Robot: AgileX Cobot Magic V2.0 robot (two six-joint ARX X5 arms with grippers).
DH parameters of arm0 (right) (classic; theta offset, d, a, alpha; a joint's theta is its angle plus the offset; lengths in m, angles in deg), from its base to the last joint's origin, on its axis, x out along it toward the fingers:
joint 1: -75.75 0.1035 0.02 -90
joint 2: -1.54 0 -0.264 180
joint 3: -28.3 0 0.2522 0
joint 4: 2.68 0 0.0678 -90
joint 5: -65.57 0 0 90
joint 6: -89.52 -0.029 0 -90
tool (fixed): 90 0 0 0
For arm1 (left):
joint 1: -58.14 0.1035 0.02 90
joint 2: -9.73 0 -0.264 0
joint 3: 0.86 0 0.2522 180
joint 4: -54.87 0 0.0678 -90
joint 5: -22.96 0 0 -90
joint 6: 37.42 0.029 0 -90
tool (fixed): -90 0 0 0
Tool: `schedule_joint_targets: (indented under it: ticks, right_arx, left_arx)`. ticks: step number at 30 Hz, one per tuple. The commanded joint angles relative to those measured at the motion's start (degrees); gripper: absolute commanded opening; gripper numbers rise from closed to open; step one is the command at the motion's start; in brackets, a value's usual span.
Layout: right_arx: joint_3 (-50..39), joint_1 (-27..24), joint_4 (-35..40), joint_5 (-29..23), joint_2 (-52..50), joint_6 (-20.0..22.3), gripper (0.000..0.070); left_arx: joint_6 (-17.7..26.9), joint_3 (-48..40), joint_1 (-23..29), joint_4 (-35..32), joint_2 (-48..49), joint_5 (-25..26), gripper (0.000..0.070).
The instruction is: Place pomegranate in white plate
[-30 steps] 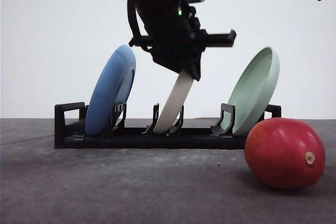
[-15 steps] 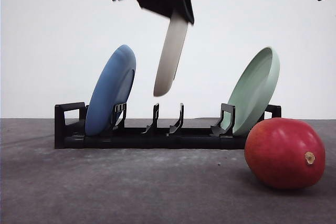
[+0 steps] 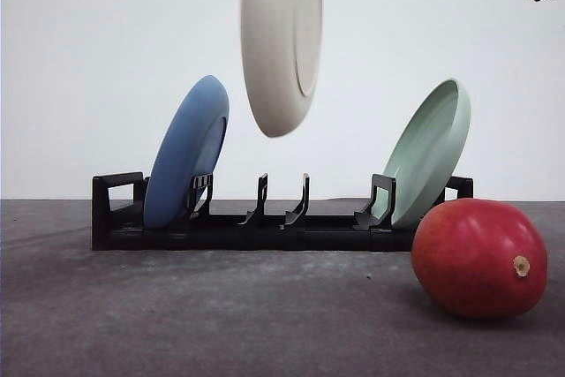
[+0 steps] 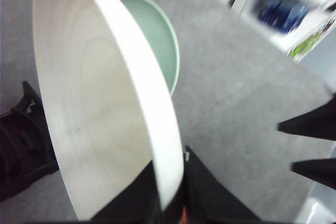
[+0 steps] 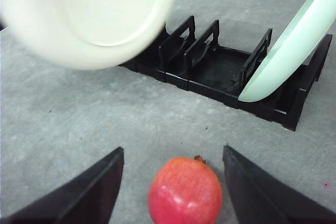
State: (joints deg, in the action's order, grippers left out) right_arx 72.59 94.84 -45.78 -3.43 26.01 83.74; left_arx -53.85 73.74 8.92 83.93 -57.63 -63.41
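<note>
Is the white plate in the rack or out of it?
Out. The white plate hangs in the air above the rack, whose middle slots stand empty, and the left gripper clamps its rim.

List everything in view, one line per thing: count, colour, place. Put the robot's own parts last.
white plate: one, off-white, in the air above the rack's middle slots, held at its rim.
blue plate: one, blue, standing tilted in the rack's left end.
green plate: one, pale green, standing tilted in the rack's right end.
plate rack: one, black, on the table behind the fruit; middle slots vacant.
pomegranate: one, red, lying on the table in front of the rack's right end.
table: one, grey.
left gripper: one, black, shut on the white plate's rim.
right gripper: one, black, open, in the air off to the right of the pomegranate.
</note>
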Motion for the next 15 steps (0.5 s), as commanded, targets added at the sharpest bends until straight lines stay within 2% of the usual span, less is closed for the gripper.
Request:
schedule_joint_targets:
  ticks: [1,5,7,13,15]
  right_arx:
    - [0.76,0.28,0.55,0.00,0.09,0.20,0.0378]
    - [0.76,0.28,0.55,0.00,0.09,0.20,0.0378]
    - [0.76,0.28,0.55,0.00,0.11,0.20,0.0378]
    - [0.76,0.28,0.55,-0.03,0.11,0.20,0.0378]
    - [0.76,0.28,0.55,-0.01,0.11,0.20,0.0378]
  left_arx:
    - [-1.66,-3.93,-0.73,-4.70,2.99,0.26,0.0013]
    - [-1.29,-14.08,-0.73,-11.94,11.10,0.18,0.0012]
    - [1.59,-17.52,-0.76,-11.73,14.55,0.18,0.0012]
    - [16.37,-19.17,-2.83,0.30,18.41,0.01,0.0012]
    - [21.97,-19.17,-4.21,3.57,17.89,-1.68,0.0012]
